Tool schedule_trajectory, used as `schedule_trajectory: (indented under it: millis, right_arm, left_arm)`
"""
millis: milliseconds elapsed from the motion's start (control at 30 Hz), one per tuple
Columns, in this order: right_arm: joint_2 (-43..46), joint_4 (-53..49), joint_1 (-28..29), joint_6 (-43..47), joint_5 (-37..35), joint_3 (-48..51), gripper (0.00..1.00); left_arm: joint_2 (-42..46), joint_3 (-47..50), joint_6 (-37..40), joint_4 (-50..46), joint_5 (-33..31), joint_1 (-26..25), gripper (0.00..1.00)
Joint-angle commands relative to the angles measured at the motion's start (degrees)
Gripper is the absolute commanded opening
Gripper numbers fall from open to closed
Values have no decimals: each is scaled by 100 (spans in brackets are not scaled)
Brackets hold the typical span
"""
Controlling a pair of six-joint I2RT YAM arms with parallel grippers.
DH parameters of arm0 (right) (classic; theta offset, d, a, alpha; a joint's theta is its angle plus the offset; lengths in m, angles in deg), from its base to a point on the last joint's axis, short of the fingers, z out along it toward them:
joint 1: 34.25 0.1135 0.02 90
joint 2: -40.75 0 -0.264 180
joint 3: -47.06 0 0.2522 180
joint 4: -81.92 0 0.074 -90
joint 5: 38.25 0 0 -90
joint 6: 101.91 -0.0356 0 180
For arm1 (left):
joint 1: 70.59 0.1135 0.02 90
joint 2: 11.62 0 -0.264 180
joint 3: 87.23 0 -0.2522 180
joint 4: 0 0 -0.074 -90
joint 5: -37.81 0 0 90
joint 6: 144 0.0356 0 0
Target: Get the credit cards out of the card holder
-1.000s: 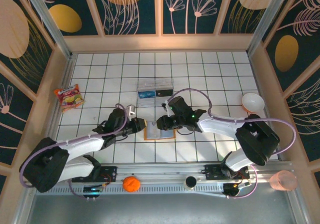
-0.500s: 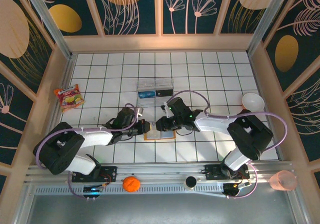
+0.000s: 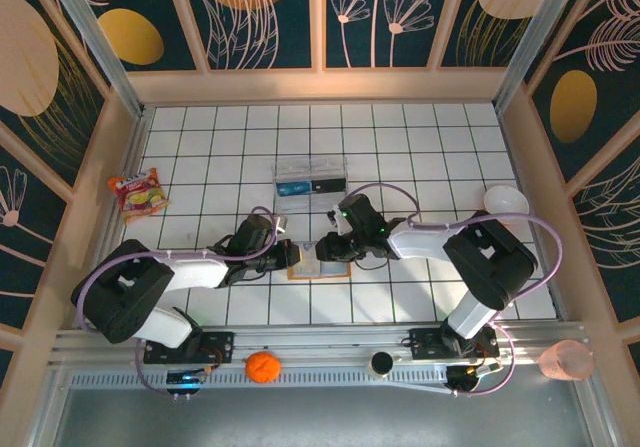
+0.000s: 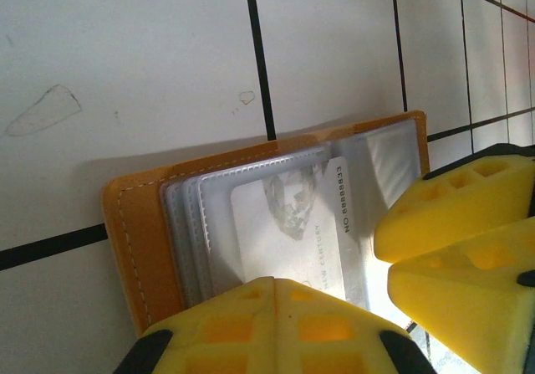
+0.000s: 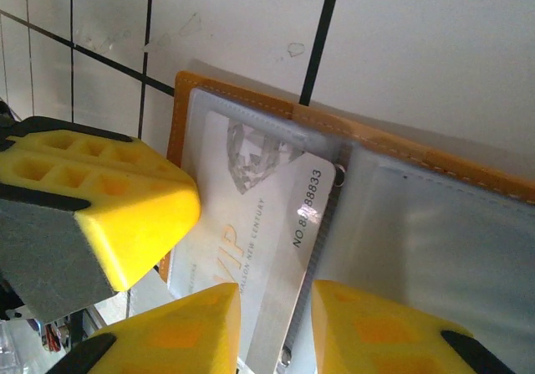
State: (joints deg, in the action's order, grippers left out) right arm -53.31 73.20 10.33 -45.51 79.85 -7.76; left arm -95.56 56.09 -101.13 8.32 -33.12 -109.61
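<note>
The card holder [image 3: 320,271] lies open on the tiles, orange-tan with clear inner sleeves [image 4: 138,240] [image 5: 401,144]. A silver-white credit card [image 5: 251,215] with a diamond print and a number sits tilted over the left half, one corner across the spine [image 4: 284,232]. My left gripper [image 3: 293,255] is shut, its tips [image 4: 276,284] pressed together on the sleeve over the card. From the right my right gripper [image 3: 325,252] stands over the card's lower edge [image 5: 276,307], jaws slightly apart and the card's surface showing between them.
A clear plastic box [image 3: 310,179] stands just behind the holder. A snack packet [image 3: 139,192] lies at the far left and a white bowl [image 3: 506,204] at the right. An orange fruit [image 3: 262,366] and a pink cup [image 3: 565,359] sit by the front rail.
My left gripper moved right onto the holder's left half and shut. My right gripper stayed over the card and its jaws widened a little.
</note>
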Motion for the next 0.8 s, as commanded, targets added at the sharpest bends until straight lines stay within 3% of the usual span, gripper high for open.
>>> schedule_trajectory:
  millis: [0, 533, 667, 767]
  right_arm:
    - [-163, 35, -28, -41, 127, -31, 29]
    - [-472, 287, -138, -220, 343, -29, 24]
    - [-467, 357, -142, -234, 383, -1, 16]
    - [-440, 366, -162, -251, 350, 34, 5]
  left_arm:
    - [-161, 68, -44, -129, -5, -35, 0]
    - [-202, 143, -113, 51, 158, -30, 0]
    - [-194, 155, -129, 85, 167, -34, 0]
    - [-181, 164, -130, 77, 167, -35, 0]
